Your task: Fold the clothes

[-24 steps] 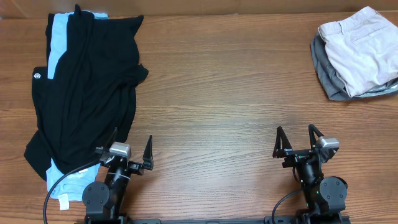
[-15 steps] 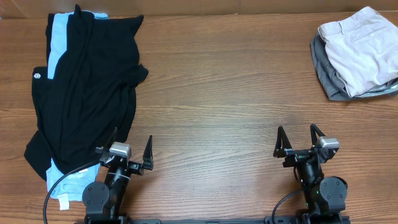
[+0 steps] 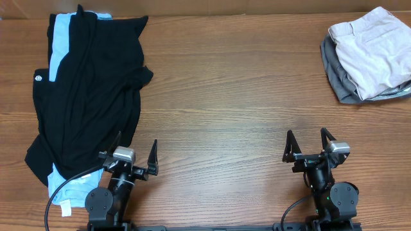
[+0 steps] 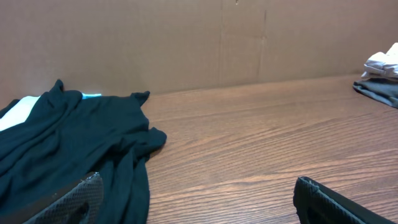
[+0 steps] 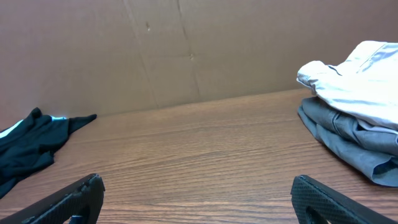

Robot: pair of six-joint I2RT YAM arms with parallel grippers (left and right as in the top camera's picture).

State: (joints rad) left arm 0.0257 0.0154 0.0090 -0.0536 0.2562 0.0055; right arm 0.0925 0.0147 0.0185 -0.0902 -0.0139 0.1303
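The left pincer (image 3: 136,144) and right pincer (image 3: 306,139) stand released, empty; I would first spread the crumpled black T-shirt (image 3: 90,90) flat.

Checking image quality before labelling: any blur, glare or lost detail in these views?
Overhead: sharp, evenly lit, no glare, though the black shirt shows faint folds only. Left wrist: fingers soft, close to the lens; shirt sharp. Right wrist: fingers likewise soft; folded pile crisp.
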